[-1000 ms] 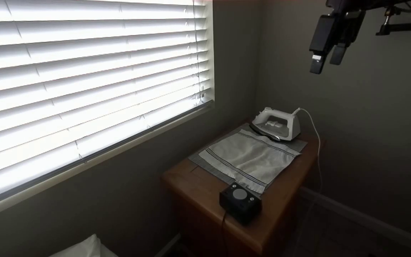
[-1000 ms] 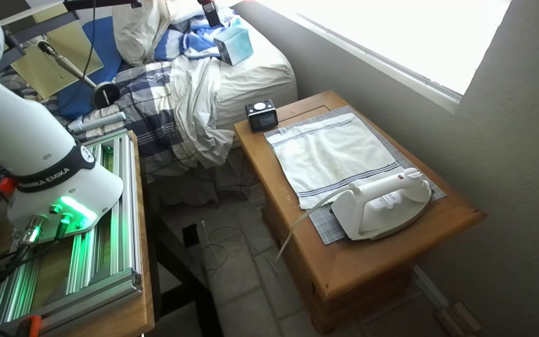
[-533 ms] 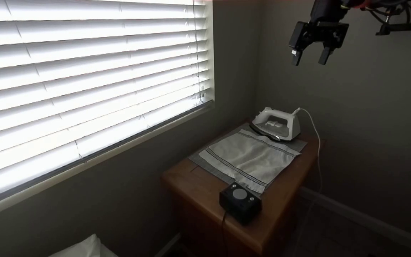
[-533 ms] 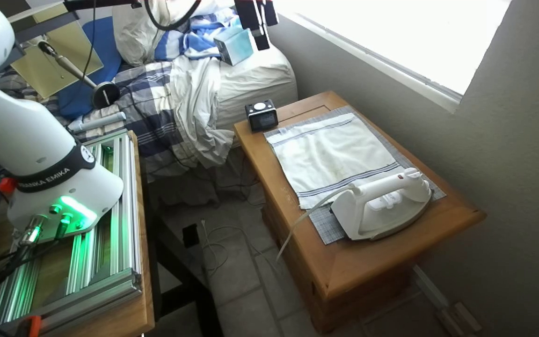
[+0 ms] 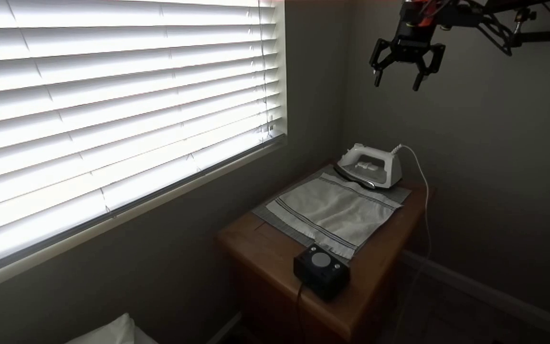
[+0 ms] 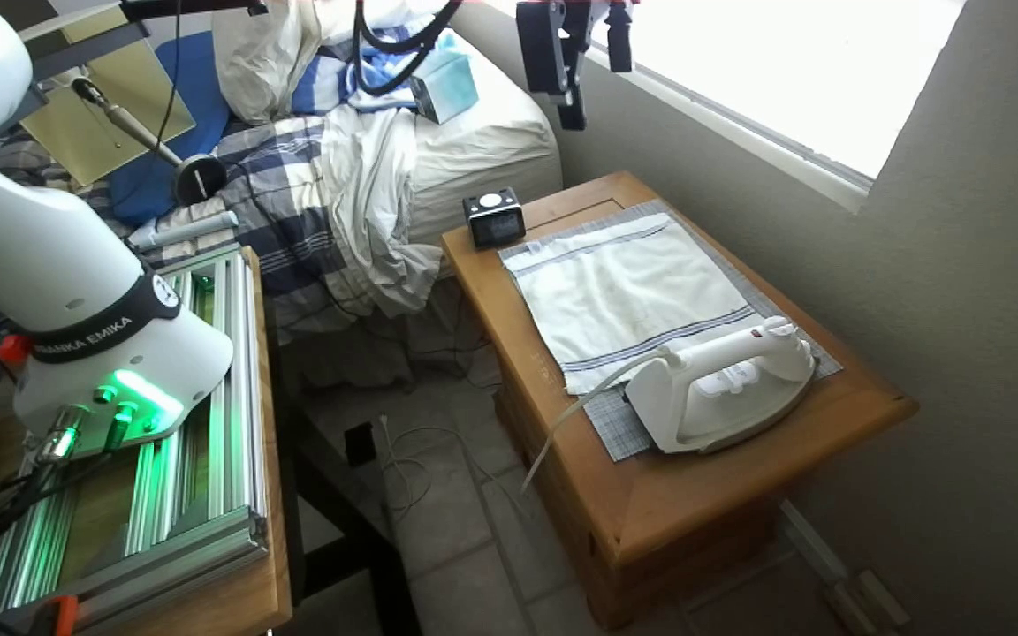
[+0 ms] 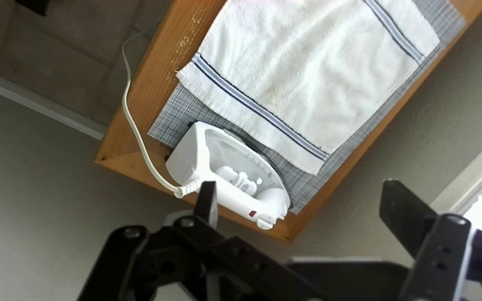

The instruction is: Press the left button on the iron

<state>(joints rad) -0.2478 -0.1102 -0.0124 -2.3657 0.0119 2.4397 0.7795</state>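
The white iron (image 5: 393, 173) stands on its sole at the far end of the wooden nightstand, also in an exterior view (image 6: 657, 411) and the wrist view (image 7: 232, 195). Its thin white cord (image 7: 134, 125) runs off the nightstand's edge. In the wrist view small white knobs (image 7: 280, 212) sit at the front of its handle, beside a red mark (image 7: 252, 213). Which is the left button I cannot tell. My gripper (image 5: 397, 85) is open and empty, pointing down, well above the iron, apart from it; it shows in an exterior view (image 6: 597, 88) and the wrist view (image 7: 299, 190).
A white striped towel (image 5: 334, 203) lies on a grey mat on the nightstand (image 6: 633, 495). A black gadget (image 5: 322, 272) stands at the near end. The window with blinds (image 5: 136, 95) and walls border the nightstand. A bed (image 6: 509, 141) is behind.
My gripper has moved left in one exterior picture and right and lower in another, toward above the nightstand, and has turned so both fingers show spread. The iron has not moved.
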